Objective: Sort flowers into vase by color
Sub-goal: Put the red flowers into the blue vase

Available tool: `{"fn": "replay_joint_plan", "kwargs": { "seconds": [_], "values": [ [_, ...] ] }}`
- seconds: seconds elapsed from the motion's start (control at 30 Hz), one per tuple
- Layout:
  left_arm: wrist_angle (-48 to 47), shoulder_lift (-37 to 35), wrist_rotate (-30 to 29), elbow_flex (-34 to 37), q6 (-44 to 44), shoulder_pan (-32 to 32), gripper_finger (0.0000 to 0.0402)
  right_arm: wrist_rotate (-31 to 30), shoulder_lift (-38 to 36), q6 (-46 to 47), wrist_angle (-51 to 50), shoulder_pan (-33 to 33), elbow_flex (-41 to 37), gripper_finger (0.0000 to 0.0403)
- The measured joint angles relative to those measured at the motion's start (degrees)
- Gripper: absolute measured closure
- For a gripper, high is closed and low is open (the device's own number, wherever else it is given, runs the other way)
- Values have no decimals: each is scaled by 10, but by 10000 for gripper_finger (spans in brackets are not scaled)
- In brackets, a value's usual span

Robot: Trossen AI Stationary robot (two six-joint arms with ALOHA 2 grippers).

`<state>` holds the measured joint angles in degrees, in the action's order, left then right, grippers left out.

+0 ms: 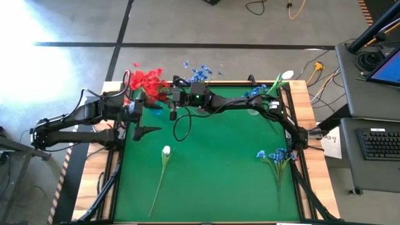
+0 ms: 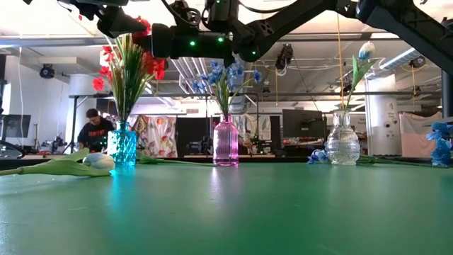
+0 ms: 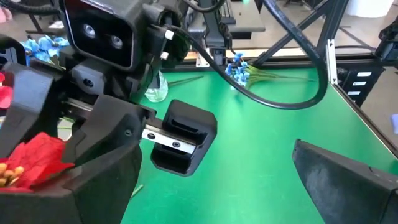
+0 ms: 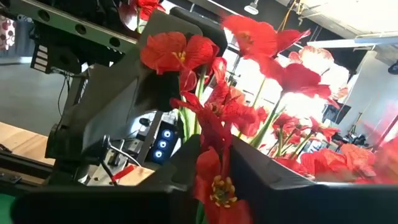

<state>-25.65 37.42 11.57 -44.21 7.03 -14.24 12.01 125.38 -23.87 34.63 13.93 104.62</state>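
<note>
Green mat, upper left of frame: my right gripper (image 1: 161, 95) pinches a red flower (image 4: 214, 165), stem upright among the red bunch (image 1: 147, 80); left gripper (image 1: 147, 131) gapes nearby

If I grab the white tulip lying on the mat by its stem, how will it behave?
The white tulip probably droops: its stem is long and thin, with the bud at one end. It looks light and should lift easily. Lying flat, it may slide rather than roll.
</note>
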Motion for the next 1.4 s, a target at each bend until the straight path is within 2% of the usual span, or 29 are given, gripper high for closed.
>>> {"fn": "replay_joint_plan", "kwargs": {
  "seconds": [0.23, 0.47, 0.7, 0.93, 1.17, 1.4],
  "values": [
    [0, -14, -7, 0, -5, 0, 2, 0, 0, 0, 0, 0, 0, 377],
    [-22, -31, -12, 0, -28, 0, 2, 0, 0, 0, -1, 0, 0, 375],
    [-74, -58, -65, 0, -20, 0, 2, 0, 0, 16, -1, 10, 0, 375],
    [-58, -94, -61, 0, -12, 0, 2, 0, 0, 29, 0, 17, 0, 374],
    [3, -132, -62, 0, -23, 0, 2, 0, 0, 29, 0, 17, 0, 374],
    [3, -145, -91, 0, -47, 0, 2, 0, 0, 29, -1, 17, 0, 374]
  ]
}}
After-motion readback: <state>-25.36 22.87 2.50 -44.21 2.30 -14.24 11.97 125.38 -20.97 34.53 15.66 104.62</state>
